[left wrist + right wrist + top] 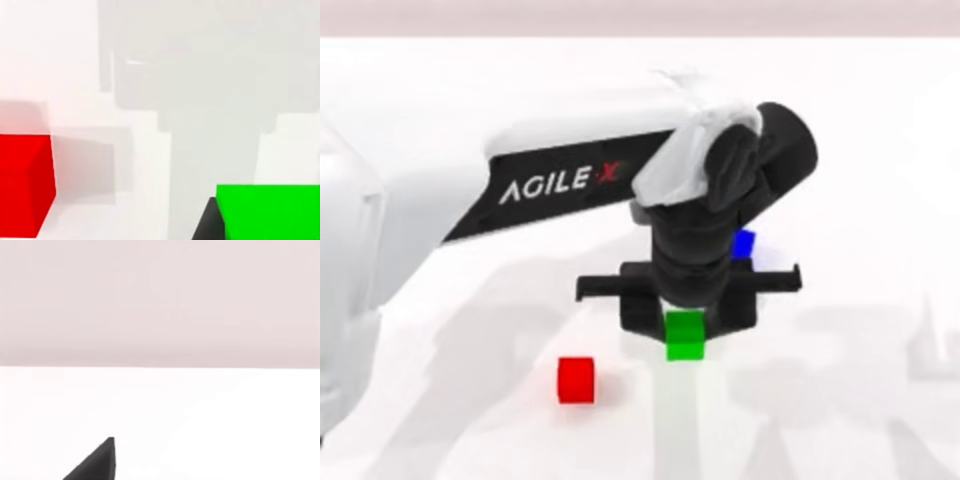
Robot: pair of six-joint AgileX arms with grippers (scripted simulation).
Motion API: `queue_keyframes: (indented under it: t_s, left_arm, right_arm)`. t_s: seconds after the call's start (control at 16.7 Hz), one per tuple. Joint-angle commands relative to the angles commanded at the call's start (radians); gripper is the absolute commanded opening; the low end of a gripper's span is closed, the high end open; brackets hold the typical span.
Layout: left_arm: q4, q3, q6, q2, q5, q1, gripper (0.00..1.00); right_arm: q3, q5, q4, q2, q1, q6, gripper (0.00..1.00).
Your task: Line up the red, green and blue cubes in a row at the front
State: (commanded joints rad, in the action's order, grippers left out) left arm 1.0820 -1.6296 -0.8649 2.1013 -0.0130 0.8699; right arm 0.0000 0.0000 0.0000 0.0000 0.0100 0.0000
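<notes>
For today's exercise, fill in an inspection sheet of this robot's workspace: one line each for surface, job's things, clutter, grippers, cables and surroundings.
Surface: plain white table, crossed by grey shadows.
Job's things: red cube sits alone toward the top view's left; green cube is between the left gripper's fingers; blue cube lies farther back, partly hidden behind the arm. The three are not in a row.
Clutter: nothing seen.
Grippers: left gripper is down at the green cube, a dark finger against the cube's side. The right arm is out of the top view; its wrist view shows only a dark fingertip.
Cables: nothing seen.
Surroundings: pale pinkish backdrop beyond the table.
</notes>
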Motion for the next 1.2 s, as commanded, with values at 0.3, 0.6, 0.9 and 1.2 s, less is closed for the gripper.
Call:
queue_keyframes:
  t_s: [0.3,0.6,0.9,1.2]
  left_arm:
    - [-0.133,0.102,-0.001,0.032,0.0,0.005,0.0]
    - [-0.133,0.102,-0.001,0.032,0.0,0.005,0.15]
    - [-0.133,0.102,-0.001,0.032,0.0,0.005,0.53]
    - [-0.133,0.102,-0.001,0.032,0.0,0.005,0.9]
  right_arm:
    - [0.0,0.0,0.0,0.0,0.0,0.0,1.0]
    - [0.0,0.0,0.0,0.0,0.0,0.0,1.0]
    - [0.0,0.0,0.0,0.0,0.0,0.0,1.0]
    - [0.0,0.0,0.0,0.0,0.0,0.0,1.0]
